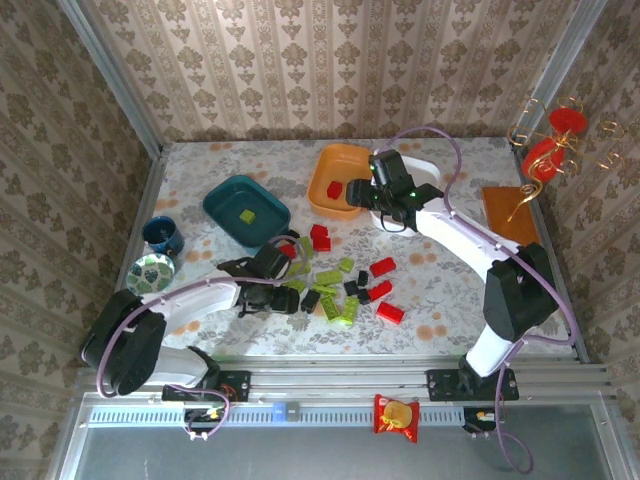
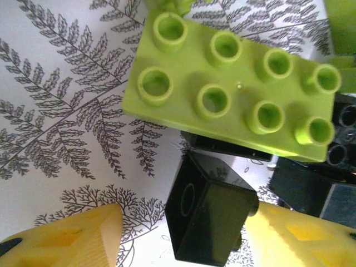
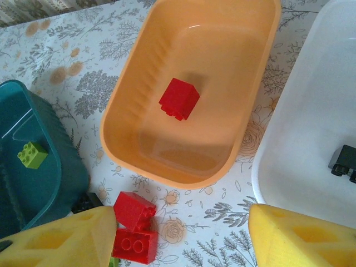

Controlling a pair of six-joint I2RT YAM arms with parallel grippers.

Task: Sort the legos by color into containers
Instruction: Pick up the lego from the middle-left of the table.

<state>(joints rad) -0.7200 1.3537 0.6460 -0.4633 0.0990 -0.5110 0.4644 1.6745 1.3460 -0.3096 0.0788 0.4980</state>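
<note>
In the left wrist view a small black lego point(image 2: 208, 214) lies tilted between the yellow fingers of my left gripper point(image 2: 183, 239). The right finger point(image 2: 300, 236) touches it and the left finger stands apart. A lime lego point(image 2: 233, 94) lies just beyond. My left gripper point(image 1: 283, 297) is down at the near left of the lego pile point(image 1: 345, 285). My right gripper point(image 3: 181, 239) hangs open and empty before the orange container point(image 3: 119, 111), which holds a red lego point(image 3: 179, 98). The teal container point(image 3: 61, 167) holds a green lego point(image 3: 31, 154). The white container point(image 3: 289, 139) holds a black lego point(image 3: 345, 162).
Two red legos point(image 3: 133, 210) lie by my right gripper's left finger. A dark blue cup point(image 1: 163, 235) and a green patterned dish point(image 1: 150, 270) stand at the left edge. At the right edge are a wooden block point(image 1: 510, 213) and red wire ornaments point(image 1: 550, 150).
</note>
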